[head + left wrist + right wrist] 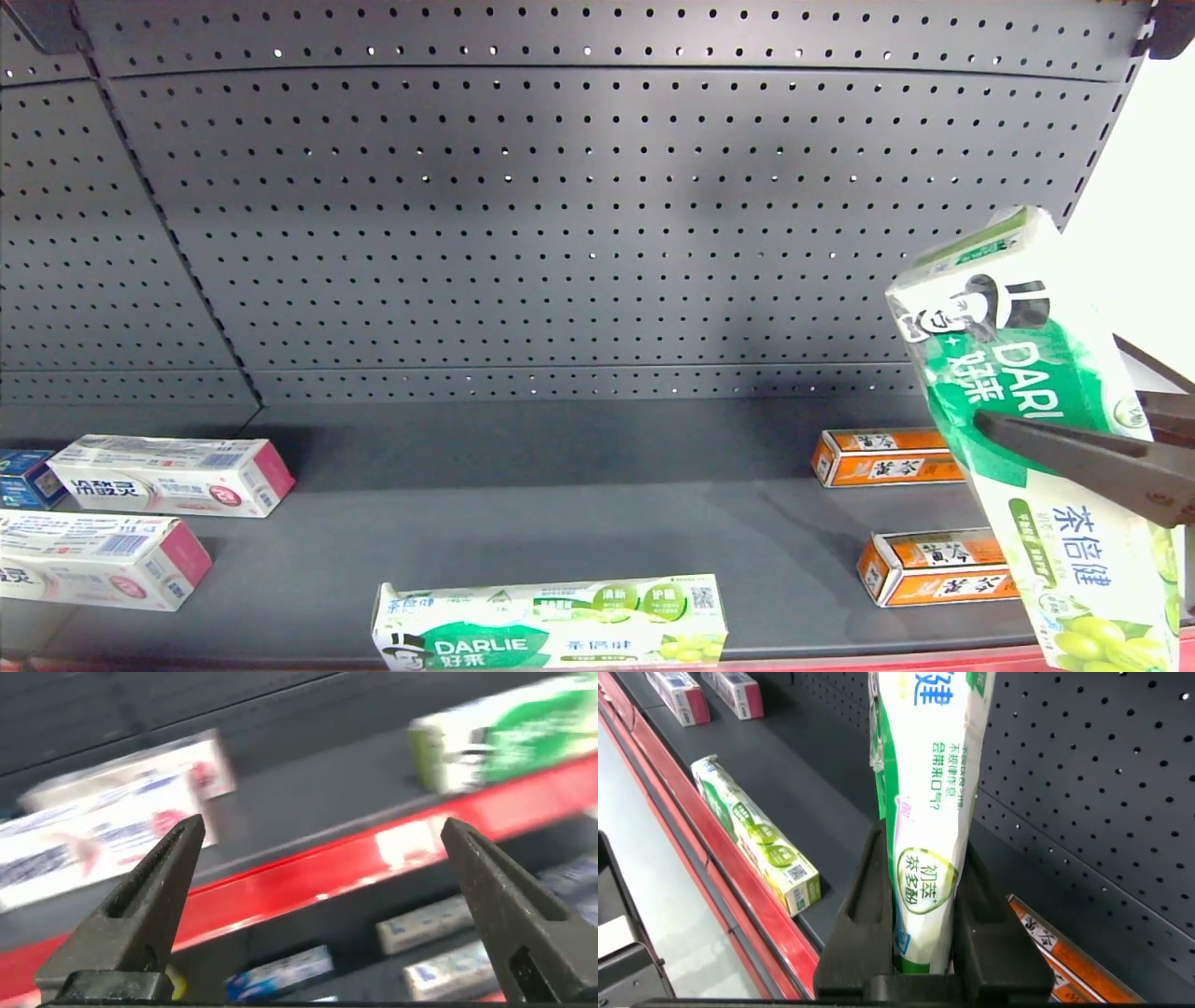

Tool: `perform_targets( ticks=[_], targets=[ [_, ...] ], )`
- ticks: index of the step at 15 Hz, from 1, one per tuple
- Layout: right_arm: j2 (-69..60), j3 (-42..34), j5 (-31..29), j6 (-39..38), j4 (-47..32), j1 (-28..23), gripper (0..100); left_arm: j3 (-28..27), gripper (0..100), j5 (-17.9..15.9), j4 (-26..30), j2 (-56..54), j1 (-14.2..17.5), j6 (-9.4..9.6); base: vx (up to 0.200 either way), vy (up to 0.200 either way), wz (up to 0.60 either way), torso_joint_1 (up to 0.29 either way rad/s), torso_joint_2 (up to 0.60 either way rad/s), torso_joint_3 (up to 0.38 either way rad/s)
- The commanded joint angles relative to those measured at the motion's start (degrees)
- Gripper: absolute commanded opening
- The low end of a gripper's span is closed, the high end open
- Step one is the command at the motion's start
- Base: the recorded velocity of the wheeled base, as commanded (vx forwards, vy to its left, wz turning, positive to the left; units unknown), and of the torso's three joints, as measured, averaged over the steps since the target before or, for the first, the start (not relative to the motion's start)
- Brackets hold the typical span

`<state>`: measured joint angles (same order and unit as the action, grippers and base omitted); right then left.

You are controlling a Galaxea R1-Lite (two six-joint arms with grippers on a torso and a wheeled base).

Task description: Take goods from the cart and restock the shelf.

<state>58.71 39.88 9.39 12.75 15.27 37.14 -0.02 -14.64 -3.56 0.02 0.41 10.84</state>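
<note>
Head view: right claw holds a green box at the shelf

The right claw (1046, 439) is clamped on a green toothpaste box (1018, 373), which stands tilted in its grip above the shelf (560, 504). Just to the claw's left, two orange boxes (887, 455) (938, 565) lie flat on the shelf. Farther left, a second green box (551, 625) lies along the front edge. Well apart at the far left lie two pink-and-white boxes (173, 474) (93, 558). The left claw (322, 826) has its fingers spread wide with nothing between them. It hangs before the red edge strip (308, 882).
</note>
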Motion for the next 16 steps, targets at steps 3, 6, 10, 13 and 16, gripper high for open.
perform_targets(
  ticks=[3, 6, 10, 13, 16],
  targets=[
    [0.62, 0.38, 0.02, -0.01, -0.07, -0.05, 0, 0.02, 100, -0.74, 0.13, -0.02, 0.02, -0.03, 0.0, 0.0, 0.0, 0.0, 0.0, 0.0],
    [2.29, 1.43, 0.02, 0.08, 0.02, 0.03, 0, 0.02, 100, 8.58, 0.04, -0.02, 0.02, -2.05, 0.0, 0.0, 0.0, 0.0, 0.0, 0.0],
    [4.31, 4.42, 0.02, 0.78, -0.16, 0.47, 0, 0.02, 100, 11.04, 3.82, -0.02, 0.02, -3.19, 0.0, 0.0, 0.0, 0.0, 0.0, 0.0],
    [6.24, 4.51, 0.11, 1.75, -0.07, 0.74, 0, 0.02, 100, 10.42, 3.91, -0.02, 0.02, -7.23, 0.0, 0.0, 0.0, 0.0, 0.0, 0.0],
    [8.97, 5.12, 0.11, 3.33, 0.02, 1.44, 0, 0.02, 100, 10.6, 3.91, -0.02, 0.02, -7.94, 0.0, 0.0, 0.0, 0.0, 0.0, 0.0]
  ],
)
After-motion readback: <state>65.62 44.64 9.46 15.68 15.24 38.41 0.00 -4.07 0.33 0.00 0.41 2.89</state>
